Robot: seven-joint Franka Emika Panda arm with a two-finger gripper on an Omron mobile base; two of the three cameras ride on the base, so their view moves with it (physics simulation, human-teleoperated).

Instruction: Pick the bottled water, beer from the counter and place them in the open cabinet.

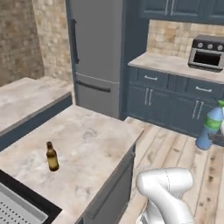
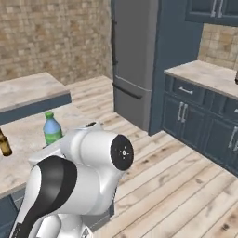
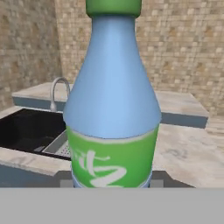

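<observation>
The counter (image 1: 87,135) keeps the beer (image 1: 52,157) upright near the sink (image 3: 30,129). The bottled water (image 3: 113,100) is clamped in the gripper (image 3: 111,183), clear of the counter; carry it upright and steady toward the cabinet.

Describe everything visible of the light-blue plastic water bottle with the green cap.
The translucent light-blue plastic water bottle has a green cap, a cone-shaped shoulder and a green label band with pale lettering. It stands upright, lifted clear of the beige marbled counter and out over the wooden floor, with the gripper shut on its lower body at the label.
</observation>
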